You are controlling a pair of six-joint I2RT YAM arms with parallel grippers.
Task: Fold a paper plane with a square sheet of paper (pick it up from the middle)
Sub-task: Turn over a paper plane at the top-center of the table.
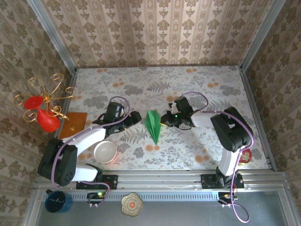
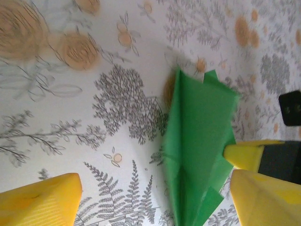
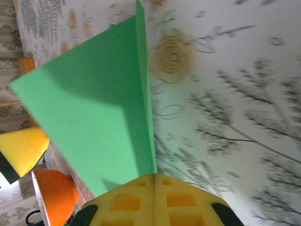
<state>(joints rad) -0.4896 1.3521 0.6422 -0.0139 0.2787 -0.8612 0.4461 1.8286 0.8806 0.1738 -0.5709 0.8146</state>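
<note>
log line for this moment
right gripper: shut on plane | left gripper: open short of plane | plane: folded

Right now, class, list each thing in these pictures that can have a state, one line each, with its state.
Paper plane: folded, one edge pinched by the right hand.
Right hand: shut on the paper plane.
Left hand: open, fingers short of the plane, not gripping.
Bowl: upright, looks empty.
Orange sheet: flat, unfolded.
Mug: upright.
</note>
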